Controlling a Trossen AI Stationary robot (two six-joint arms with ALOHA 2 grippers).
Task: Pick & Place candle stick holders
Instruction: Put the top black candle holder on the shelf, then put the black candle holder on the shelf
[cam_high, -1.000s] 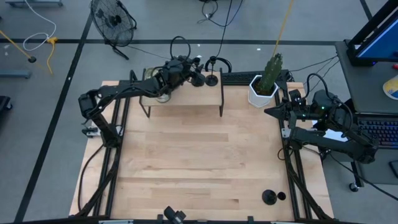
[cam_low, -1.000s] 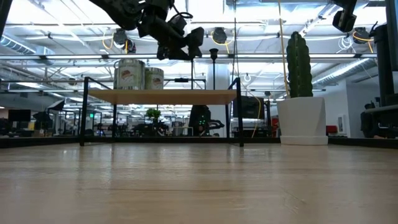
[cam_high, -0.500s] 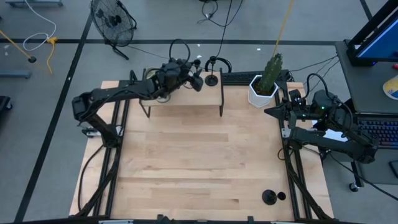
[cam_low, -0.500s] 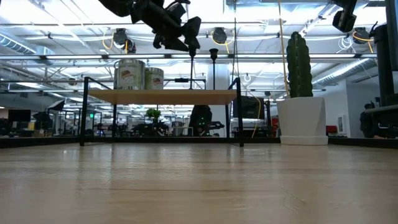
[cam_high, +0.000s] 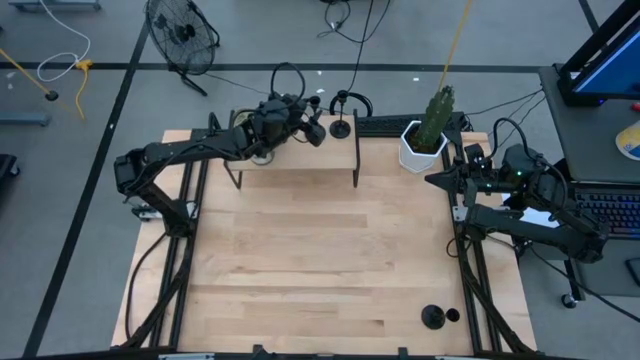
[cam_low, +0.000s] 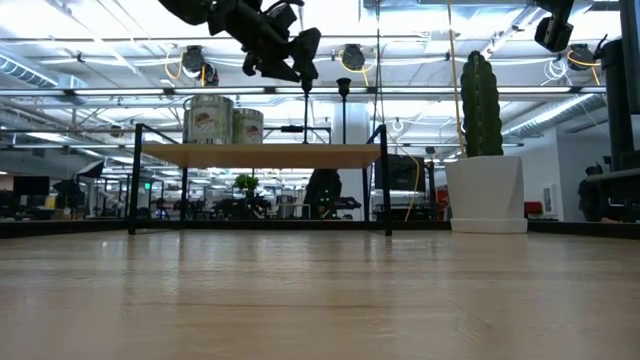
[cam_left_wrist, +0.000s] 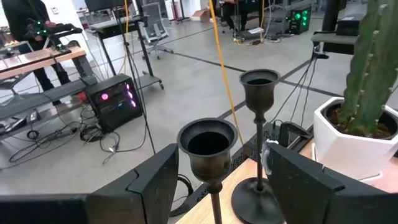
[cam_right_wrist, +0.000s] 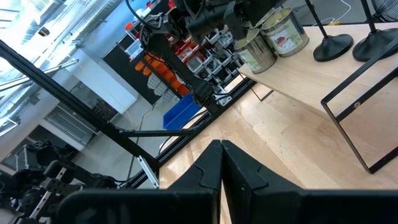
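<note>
Grey floor (cam_high: 90, 150) with dark seam lines, black fan (cam_high: 181, 33) on it. Open hall behind: ceiling strip lights (cam_low: 420, 45), desks (cam_left_wrist: 37, 62), a computer tower (cam_left_wrist: 115, 99) glowing pink, blue bin (cam_right_wrist: 185, 116).

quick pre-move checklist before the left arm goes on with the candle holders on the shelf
1. Left gripper open: ok, its fingers stand apart on either side of the near candle holder.
2. Near holder centred between the fingers: ok in the left wrist view; its base is out of view.
3. Second candle holder clear of the fingers: ok, it stands upright just beyond them on the raised shelf.
4. Third candle holder accounted for: ok, at the table's near right edge.
5. Jars out of the way: ok, at the shelf's other end.
6. Right gripper parked: ok, shut at the table's right side.
</note>
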